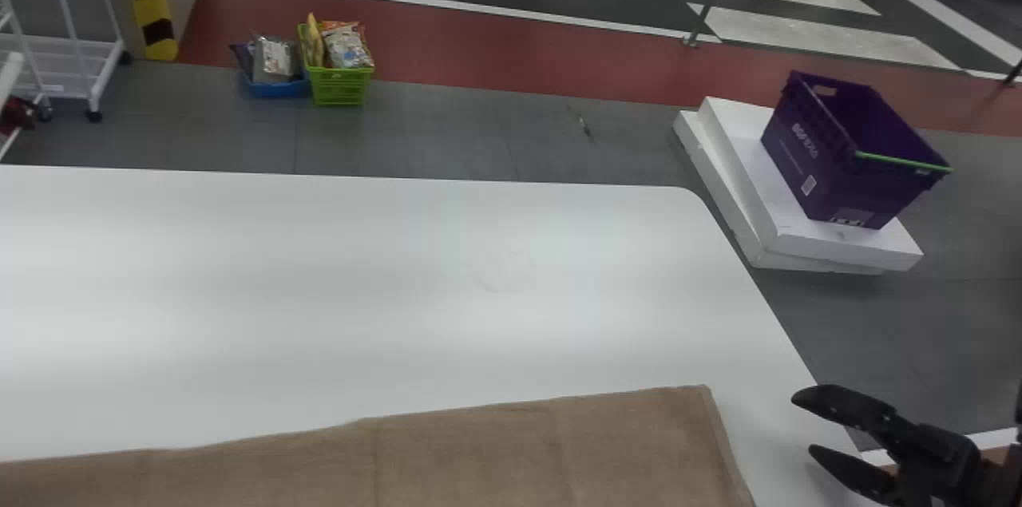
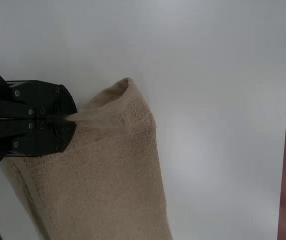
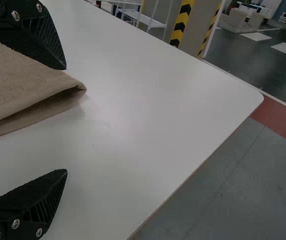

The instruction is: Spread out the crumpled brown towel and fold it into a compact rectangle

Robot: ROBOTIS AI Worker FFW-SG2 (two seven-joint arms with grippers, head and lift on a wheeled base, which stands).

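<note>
White table, spanning the foreground. Brown towel, layered, on the table's near part. Purple crate, beyond the table's far right corner. Right gripper, near the table's right edge, fingers parted. Left gripper, over the table, closed on a towel corner.

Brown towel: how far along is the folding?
Apparently done: the towel lies long and largely flat on the white table; layers at its right end suggest a first fold. In hand: the left tool pinches the other end, while the right tool stands open and empty. Left: it is a long strip, so probably more folding into a compact rectangle.
</note>
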